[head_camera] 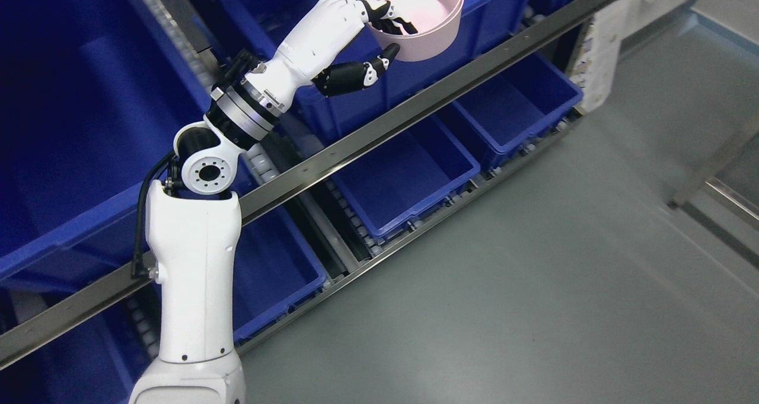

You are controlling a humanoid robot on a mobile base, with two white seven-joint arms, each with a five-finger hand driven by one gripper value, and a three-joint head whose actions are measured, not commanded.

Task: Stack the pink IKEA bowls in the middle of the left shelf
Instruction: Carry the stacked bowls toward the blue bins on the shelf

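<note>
Left hand (362, 39) gripping pink bowl (424, 18) by its rim, fingers (394, 21) inside, thumb outside, above a blue bin (356, 104) on the shelf. Keeping the bowl level while lowering should help.

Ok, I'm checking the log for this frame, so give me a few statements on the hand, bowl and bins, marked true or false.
1. The left hand grips a pink bowl by its rim. True.
2. The bowl holds fruit. False: it is empty.
3. The bowl sits on the floor. False: it is held up over a blue bin.
4. The lower blue bins look empty. True.
5. Both arms show. False: only the left.
</note>
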